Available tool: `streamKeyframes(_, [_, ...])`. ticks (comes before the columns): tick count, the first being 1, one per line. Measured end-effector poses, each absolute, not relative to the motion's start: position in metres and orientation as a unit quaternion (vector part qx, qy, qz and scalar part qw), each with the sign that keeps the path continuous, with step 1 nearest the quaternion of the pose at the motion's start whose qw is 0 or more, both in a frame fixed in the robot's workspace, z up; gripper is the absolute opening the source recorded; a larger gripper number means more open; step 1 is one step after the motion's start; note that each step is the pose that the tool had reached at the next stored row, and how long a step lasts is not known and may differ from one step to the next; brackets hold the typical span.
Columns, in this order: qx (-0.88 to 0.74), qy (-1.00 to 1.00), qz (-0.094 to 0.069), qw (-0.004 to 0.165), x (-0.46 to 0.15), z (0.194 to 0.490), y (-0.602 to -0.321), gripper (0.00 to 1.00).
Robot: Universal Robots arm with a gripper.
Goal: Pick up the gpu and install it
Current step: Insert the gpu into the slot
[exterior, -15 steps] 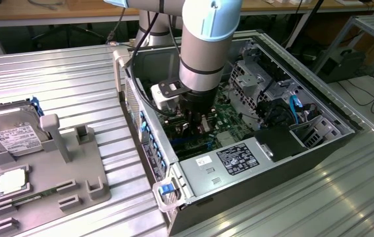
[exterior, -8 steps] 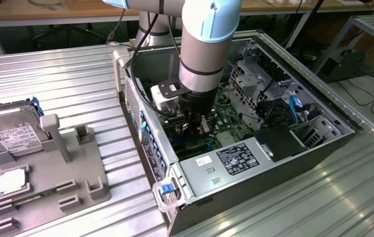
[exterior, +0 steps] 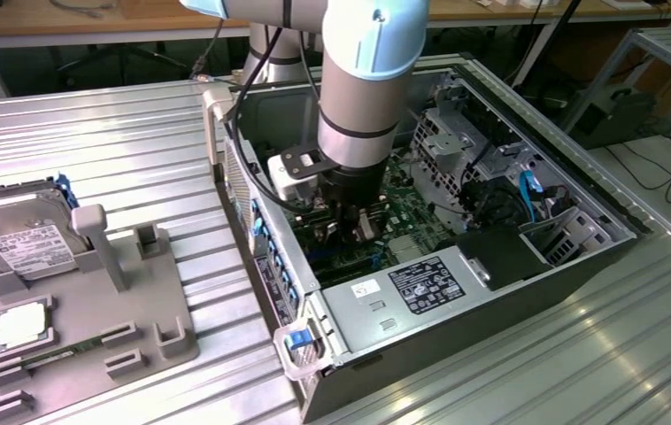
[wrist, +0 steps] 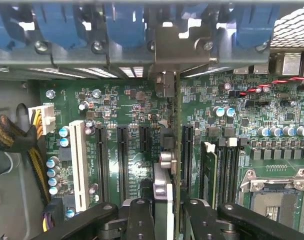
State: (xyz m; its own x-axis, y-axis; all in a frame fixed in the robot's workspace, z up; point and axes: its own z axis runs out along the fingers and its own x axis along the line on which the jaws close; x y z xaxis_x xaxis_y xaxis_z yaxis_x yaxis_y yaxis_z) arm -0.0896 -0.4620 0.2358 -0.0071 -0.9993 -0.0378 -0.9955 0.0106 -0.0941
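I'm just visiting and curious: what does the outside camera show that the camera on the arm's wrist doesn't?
Exterior view: the open computer case, the grey parts holder, the hard drive and the CPU chip on it.

Wrist view: expansion slots, the empty processor socket, the gpu edge-on, held in the gripper.

Both: the green motherboard.

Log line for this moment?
gripper: shut on gpu | place: inside case, over motherboard slots | gpu: edge-on, bracket at rear

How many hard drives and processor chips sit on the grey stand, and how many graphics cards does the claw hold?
hard drive: 1
CPU chip: 1
gpu, held in the gripper: 1
Total: 3
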Motion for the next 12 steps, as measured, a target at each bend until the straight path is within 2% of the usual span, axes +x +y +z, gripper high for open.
streamKeyframes(12, [-0.703,0.709,-0.019,0.046,-0.0898,0.2353,-0.4618,0.29])
